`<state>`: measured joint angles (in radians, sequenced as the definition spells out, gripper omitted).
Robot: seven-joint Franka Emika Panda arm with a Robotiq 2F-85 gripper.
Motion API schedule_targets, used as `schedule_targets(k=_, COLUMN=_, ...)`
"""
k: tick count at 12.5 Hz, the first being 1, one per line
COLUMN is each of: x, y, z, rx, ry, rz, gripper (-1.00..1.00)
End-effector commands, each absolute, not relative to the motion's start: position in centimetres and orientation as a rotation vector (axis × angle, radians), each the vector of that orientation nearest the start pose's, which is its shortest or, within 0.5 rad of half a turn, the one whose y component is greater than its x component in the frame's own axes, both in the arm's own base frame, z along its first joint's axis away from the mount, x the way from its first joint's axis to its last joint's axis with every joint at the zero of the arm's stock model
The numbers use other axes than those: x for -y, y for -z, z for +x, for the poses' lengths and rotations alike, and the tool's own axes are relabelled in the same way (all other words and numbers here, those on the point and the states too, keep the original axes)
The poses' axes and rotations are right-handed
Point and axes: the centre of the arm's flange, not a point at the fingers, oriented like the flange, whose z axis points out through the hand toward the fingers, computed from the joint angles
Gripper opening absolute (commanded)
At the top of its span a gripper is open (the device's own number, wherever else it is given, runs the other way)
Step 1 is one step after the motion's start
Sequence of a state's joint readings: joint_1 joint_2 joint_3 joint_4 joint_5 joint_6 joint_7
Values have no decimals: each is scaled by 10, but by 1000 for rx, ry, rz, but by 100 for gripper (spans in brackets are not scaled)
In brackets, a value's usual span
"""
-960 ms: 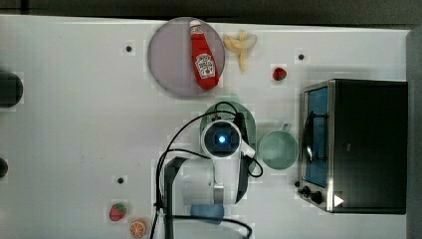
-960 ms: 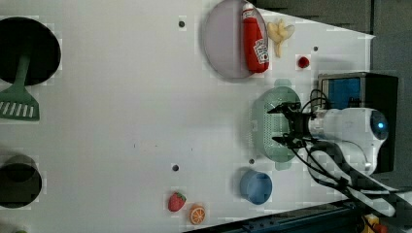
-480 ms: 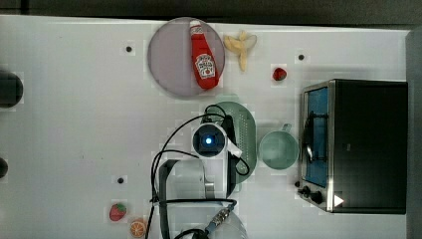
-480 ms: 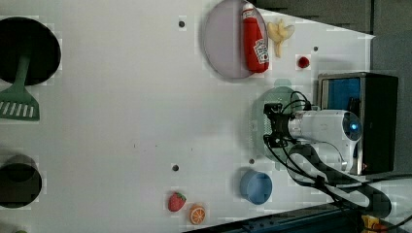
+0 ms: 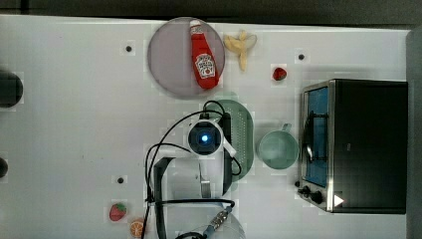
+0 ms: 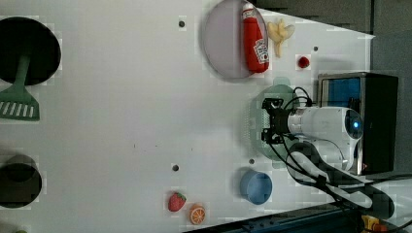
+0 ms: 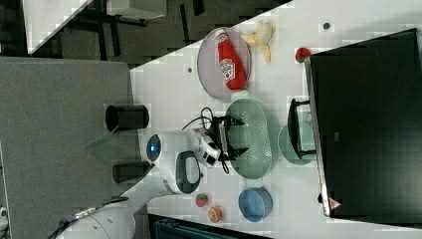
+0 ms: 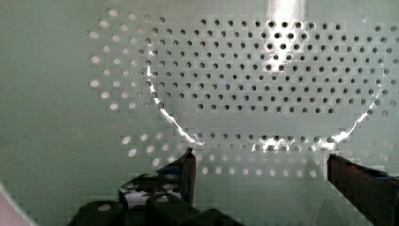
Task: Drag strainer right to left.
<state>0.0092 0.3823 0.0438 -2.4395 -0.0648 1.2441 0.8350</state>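
Observation:
The strainer (image 5: 243,133) is a pale mint-green oval colander lying between the grey plate and the mug, partly hidden under my wrist in the top view. In the left view the strainer (image 6: 256,121) and in the right view the strainer (image 7: 255,138) have my gripper (image 7: 238,136) reaching into the bowl. The gripper (image 6: 268,121) is open, its two fingers spread along the bowl's length. In the wrist view the gripper (image 8: 263,162) hangs just over the strainer's (image 8: 244,80) holed floor, with one fingertip (image 8: 188,167) near the inner wall. Nothing is held.
A green mug (image 5: 277,149) sits close to the strainer on the top view's right, with a black toaster oven (image 5: 363,144) beyond it. A grey plate (image 5: 171,57) carries a ketchup bottle (image 5: 203,57). A blue bowl (image 6: 256,186), a banana (image 5: 241,45) and a toy strawberry (image 5: 117,211) lie around.
My wrist has shifted toward the top view's left and the gripper has come down into the strainer's bowl. It stayed open. The strainer looks to be in about the same place.

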Motion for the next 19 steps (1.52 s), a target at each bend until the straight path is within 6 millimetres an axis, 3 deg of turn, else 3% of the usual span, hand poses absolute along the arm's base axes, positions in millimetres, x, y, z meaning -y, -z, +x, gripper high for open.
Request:
schedule_targets(k=1, x=-78, y=-161, z=475, rx=-2157, ry=-17, rz=-2260, gripper=100)
schedule_targets(k=12, x=-198, y=-157, z=464, rx=-2191, ry=-92, rz=-2182, gripper=100)
schedule_targets(k=19, x=-256, y=-155, z=470, rx=-2198, ry=-127, rz=-2206, gripper=100)
